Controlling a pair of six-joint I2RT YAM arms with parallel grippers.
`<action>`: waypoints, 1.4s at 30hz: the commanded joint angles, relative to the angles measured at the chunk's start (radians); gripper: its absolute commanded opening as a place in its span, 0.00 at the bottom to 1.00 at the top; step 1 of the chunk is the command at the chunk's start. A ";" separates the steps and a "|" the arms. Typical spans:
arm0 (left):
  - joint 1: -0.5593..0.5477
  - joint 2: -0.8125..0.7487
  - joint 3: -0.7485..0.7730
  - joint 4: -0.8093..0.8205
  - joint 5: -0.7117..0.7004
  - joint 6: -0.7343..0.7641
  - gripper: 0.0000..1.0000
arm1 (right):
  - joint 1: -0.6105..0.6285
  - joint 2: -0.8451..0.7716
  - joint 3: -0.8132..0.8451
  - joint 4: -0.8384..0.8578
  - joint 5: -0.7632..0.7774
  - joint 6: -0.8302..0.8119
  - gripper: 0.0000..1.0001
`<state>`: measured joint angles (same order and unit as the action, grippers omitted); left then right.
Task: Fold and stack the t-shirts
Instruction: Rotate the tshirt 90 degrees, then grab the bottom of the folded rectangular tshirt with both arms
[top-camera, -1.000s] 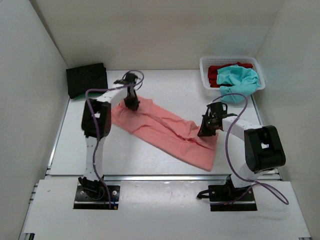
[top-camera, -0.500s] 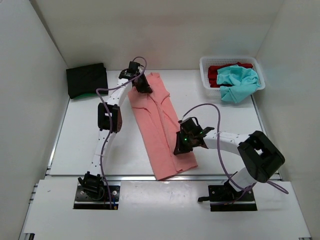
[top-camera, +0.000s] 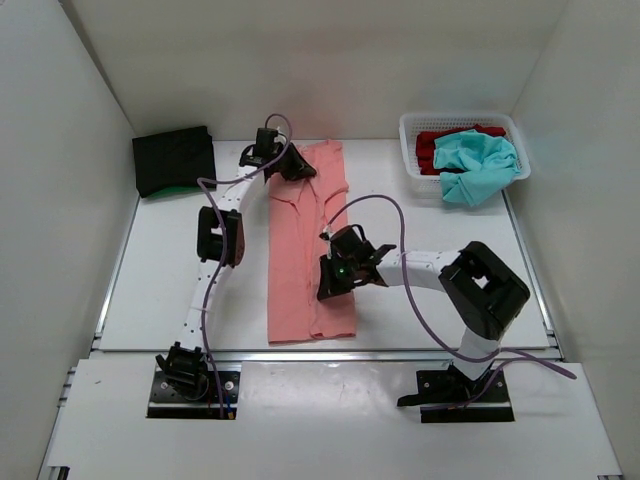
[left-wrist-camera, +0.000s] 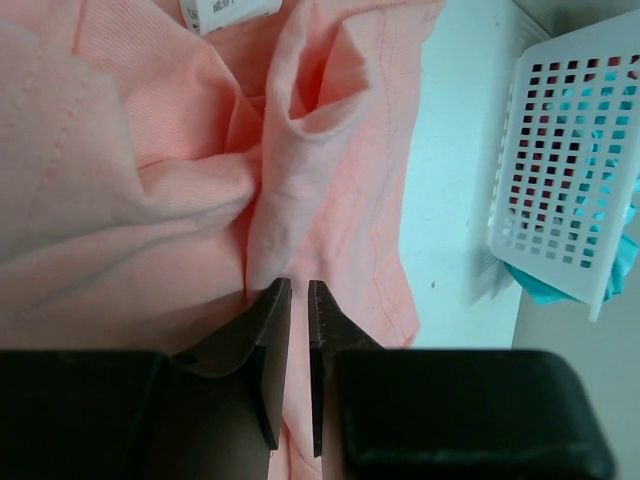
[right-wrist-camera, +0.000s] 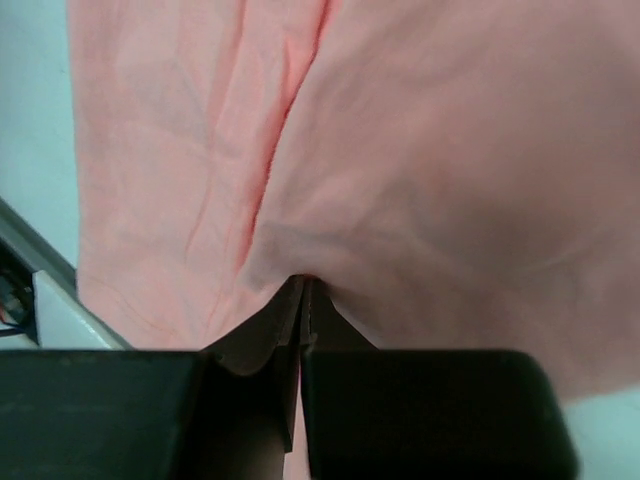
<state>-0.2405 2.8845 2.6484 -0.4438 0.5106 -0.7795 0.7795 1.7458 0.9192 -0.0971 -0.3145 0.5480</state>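
A salmon-pink t-shirt (top-camera: 300, 250) lies stretched in a long strip from the back of the table to its front edge. My left gripper (top-camera: 297, 166) pinches its far end; in the left wrist view the fingers (left-wrist-camera: 298, 285) stand a narrow gap apart with pink cloth (left-wrist-camera: 130, 150) bunched between them. My right gripper (top-camera: 328, 288) is shut on the middle of the shirt's width near the front, where a fold of cloth (right-wrist-camera: 450, 150) gathers at its tips (right-wrist-camera: 304, 280). A folded black t-shirt (top-camera: 175, 158) lies at the back left. Teal (top-camera: 480, 160) and red (top-camera: 430, 145) t-shirts fill the basket.
The white mesh basket (top-camera: 455, 117) stands at the back right, and its wall (left-wrist-camera: 570, 150) is close to the right of my left gripper. White walls enclose the table on three sides. A metal rail (top-camera: 150, 352) runs along the front edge.
The shirt swung from lying diagonally across the table to lying lengthwise. My left gripper carried its end back and to the right; my right gripper dragged the other end left toward the middle.
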 joint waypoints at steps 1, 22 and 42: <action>0.029 -0.181 -0.017 0.019 0.022 -0.017 0.25 | -0.017 -0.080 0.059 -0.056 0.084 -0.097 0.00; -0.210 -1.830 -1.955 -0.210 -0.287 0.168 0.45 | -0.120 -0.528 -0.135 -0.422 0.075 -0.013 0.42; -0.295 -1.883 -2.253 -0.050 -0.314 0.020 0.55 | 0.079 -0.289 -0.224 -0.231 0.084 0.214 0.46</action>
<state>-0.5137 0.9520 0.3744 -0.5724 0.2211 -0.7471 0.8440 1.4189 0.6846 -0.3820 -0.2253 0.7383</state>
